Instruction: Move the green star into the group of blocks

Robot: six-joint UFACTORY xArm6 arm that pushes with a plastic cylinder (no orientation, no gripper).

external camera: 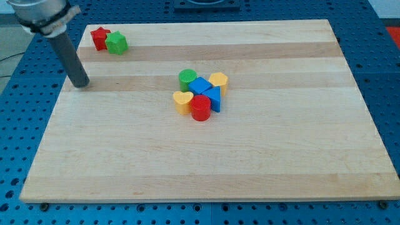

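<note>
The green star (116,43) lies near the board's top left corner, touching a red star (99,38) on its left. My tip (80,84) rests on the board below and left of both stars, a short gap away. The group sits near the board's middle: a green cylinder (187,79), a blue block (200,86), a yellow hexagon (218,80), a blue triangle (213,98), a yellow heart (182,100) and a red cylinder (200,107), all packed together.
The wooden board (250,162) lies on a blue perforated table (12,125). The rod's grey mount (39,12) hangs over the board's top left edge.
</note>
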